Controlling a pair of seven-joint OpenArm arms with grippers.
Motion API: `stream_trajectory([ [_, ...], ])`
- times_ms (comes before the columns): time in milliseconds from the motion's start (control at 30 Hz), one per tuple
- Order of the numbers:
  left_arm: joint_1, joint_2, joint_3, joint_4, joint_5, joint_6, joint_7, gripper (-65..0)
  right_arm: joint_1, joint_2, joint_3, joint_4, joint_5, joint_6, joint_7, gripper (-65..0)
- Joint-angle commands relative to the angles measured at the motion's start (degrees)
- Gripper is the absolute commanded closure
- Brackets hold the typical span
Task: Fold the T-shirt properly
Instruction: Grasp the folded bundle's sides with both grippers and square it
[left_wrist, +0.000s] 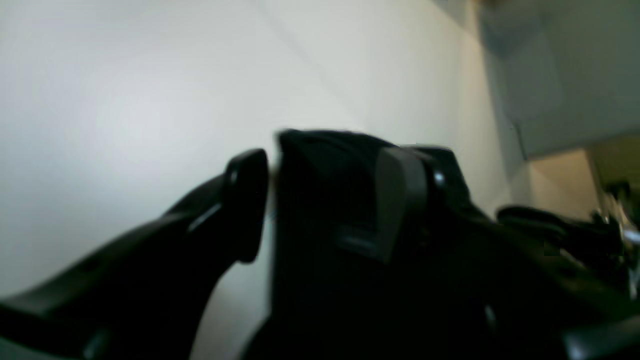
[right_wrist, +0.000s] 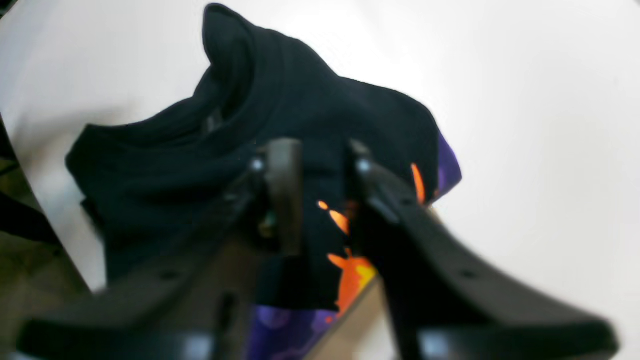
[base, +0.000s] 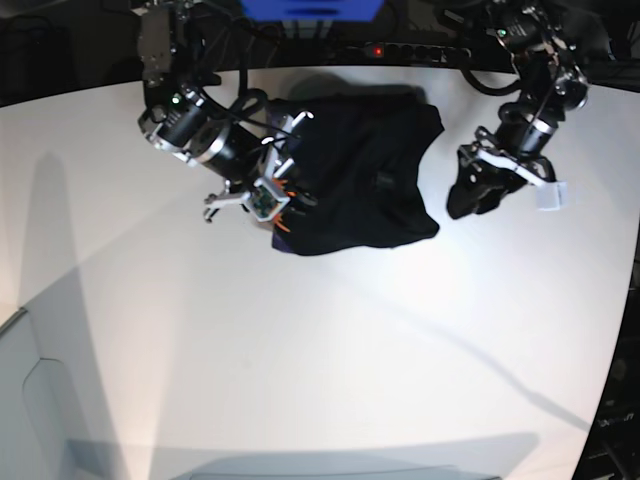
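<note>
Since the T-shirt (base: 360, 175) is soft, floppy cloth bunched near the table's (base: 300, 350) far edge, grab hems or corners, not bulk. Right fingers (right_wrist: 285, 195) look pinched on its printed edge; left fingers (left_wrist: 247, 200) hold nothing.

A wide white desk (base: 330, 360) carries a single thing: the black T-shirt (base: 365, 180), lying crumpled in a heap near the far edge, with a little of its orange-and-purple print showing at one side.
</note>
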Motion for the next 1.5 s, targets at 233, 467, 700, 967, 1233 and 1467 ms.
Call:
stream_trajectory([
  [233, -9.0, 2.4, 10.0, -6.3, 11.8, 0.0, -1.3, -33.8, -0.7, -0.2, -0.1, 0.8, 1.0, 0.2, 1.3, 0.0],
  [467, -15.8, 3.7, 10.2, -17.8, 18.4, -0.4, -2.0, -33.8, -1.0, -0.2, -0.1, -0.4, 0.9, 0.2, 1.3, 0.0],
  [700, -17.7, 1.5, 13.0, -24.3, 19.4, -0.4, -10.2, -33.8, -1.8, 1.1, -0.1, -1.5, 0.9, 0.2, 1.5, 0.0],
  [967, -17.4, 0.7, 16.3, -28.6, 19.5, -0.3, -14.4, -33.8, -1.6, 2.0, -0.1, -7.7, 0.9, 0.2, 1.8, 0.0],
  [1233, -17.4, 0.6, 16.3, -29.3, 19.5, -0.4, -14.8, -33.8, -1.3, 3.2, 0.0, -0.9, 1.0, 0.2, 1.8, 0.0],
  [1467, -16.6, 0.7, 16.4, -28.7, 19.5, -0.2, -14.5, -33.8, 5.1, 0.2, -0.1, -3.6, 1.0, 0.2, 1.5, 0.0],
])
